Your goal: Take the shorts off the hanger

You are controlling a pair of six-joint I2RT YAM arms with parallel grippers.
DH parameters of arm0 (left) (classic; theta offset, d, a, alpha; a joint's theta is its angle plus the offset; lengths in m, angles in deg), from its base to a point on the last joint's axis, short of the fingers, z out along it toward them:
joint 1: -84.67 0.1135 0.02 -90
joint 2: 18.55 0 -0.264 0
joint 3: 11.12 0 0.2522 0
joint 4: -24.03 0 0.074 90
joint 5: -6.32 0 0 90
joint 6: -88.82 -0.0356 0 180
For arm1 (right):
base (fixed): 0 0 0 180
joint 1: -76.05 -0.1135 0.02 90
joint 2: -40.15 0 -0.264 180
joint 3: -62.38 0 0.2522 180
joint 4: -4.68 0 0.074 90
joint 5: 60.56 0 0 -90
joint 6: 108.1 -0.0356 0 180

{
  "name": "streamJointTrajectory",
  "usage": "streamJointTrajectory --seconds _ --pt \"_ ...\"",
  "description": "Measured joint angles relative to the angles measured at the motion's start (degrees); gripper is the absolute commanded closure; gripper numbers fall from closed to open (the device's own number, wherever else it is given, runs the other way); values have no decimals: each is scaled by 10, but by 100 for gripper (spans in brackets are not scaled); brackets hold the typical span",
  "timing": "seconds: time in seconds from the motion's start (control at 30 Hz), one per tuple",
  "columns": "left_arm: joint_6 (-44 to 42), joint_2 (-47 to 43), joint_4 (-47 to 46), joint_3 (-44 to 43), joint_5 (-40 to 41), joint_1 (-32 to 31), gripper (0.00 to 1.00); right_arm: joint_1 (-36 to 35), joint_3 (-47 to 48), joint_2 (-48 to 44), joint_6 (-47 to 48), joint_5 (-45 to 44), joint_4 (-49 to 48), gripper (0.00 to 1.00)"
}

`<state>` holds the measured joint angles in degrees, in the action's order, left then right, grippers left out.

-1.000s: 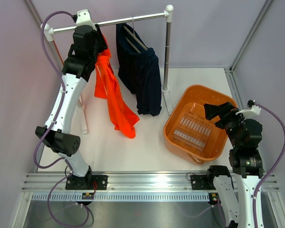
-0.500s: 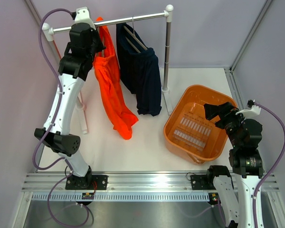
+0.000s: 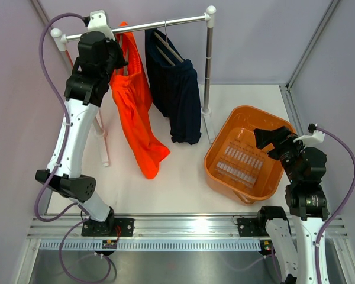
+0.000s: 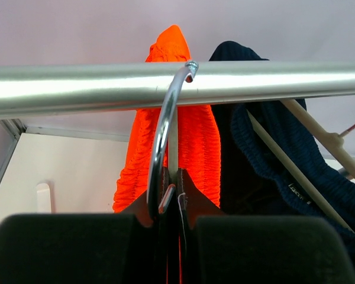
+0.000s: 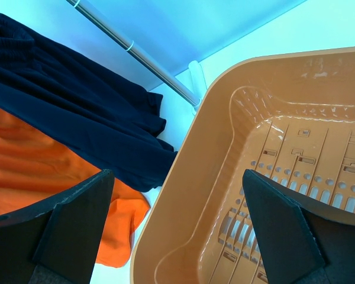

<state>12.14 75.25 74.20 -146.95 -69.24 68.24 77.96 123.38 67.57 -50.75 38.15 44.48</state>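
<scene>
White counter (image 3: 183, 183) boxed in by pale grey walls, with a slotted metal track (image 3: 183, 223) along the near edge carrying both arm bases.

Near right: right hand (image 3: 261, 138) spread wide, holding nothing, hovering above the right side of an orange basket (image 3: 244, 109). From the wrist view, both black fingers (image 5: 77, 231) framing the slotted basket floor.

Just left of the basket, the right post (image 3: 208, 65) of a clothes rack, upright on the counter.

Further left, the orange shorts (image 3: 136, 112), long and bunched, lower end reaching down toward the counter; contact there not clear. Just beside them on the right, navy shorts (image 3: 180, 94) draped over a second hanger (image 3: 168, 48) of pale wood, hem low near the foot of the post. Left post (image 3: 105, 151) of the rack mostly hidden behind the left arm.

At the far side, a silver bar (image 3: 160, 25) spanning the rack between white corner fittings. Up at its left end, left hand (image 4: 168, 236) clamped shut on the neck of the hanger (image 4: 190, 200) bearing the orange shorts, right below its metal hook (image 4: 163, 130). Hook off the bar, held free in front of it. Orange shorts on that hanger, waistband gathered close behind the hook, navy waistband touching it on the right.
</scene>
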Motion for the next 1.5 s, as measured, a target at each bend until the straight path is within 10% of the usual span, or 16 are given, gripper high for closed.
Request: streamJointTrajectory --seconds 1.13,1.5 --pt "-17 -293 44 329 -3 -138 100 -12 37 82 18 149 -38 1" --pt "-13 -420 93 473 -48 -197 100 -316 160 245 48 33 -39 9"
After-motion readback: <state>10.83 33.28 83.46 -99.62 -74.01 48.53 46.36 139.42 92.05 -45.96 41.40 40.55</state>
